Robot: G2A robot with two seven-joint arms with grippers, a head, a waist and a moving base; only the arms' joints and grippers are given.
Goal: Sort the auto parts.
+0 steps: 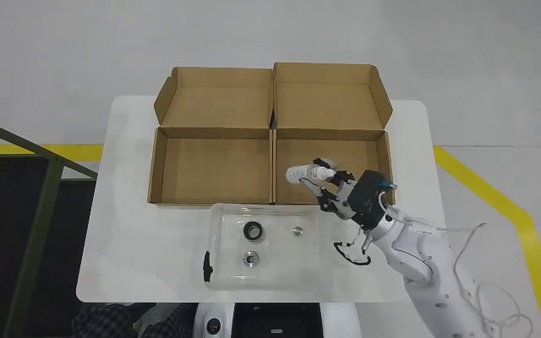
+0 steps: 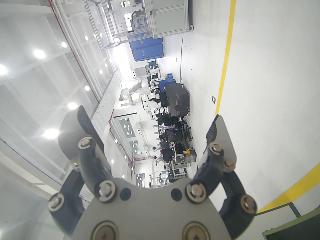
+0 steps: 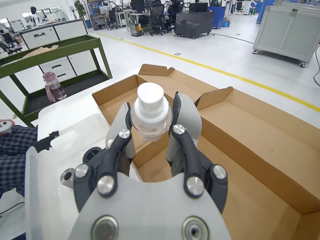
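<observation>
Over right-hand brown cardboard box, right tool clamps clear white-capped plastic bottle, long axis pointing straight out from tool; left tool gapes wide.

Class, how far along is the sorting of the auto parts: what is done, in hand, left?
Done: nothing yet; the left box and right box look bare. In hand: the right gripper holds a white capped part above the right box. Left: a black ring, a metal ring and a small metal piece lie in the clear tray.
</observation>
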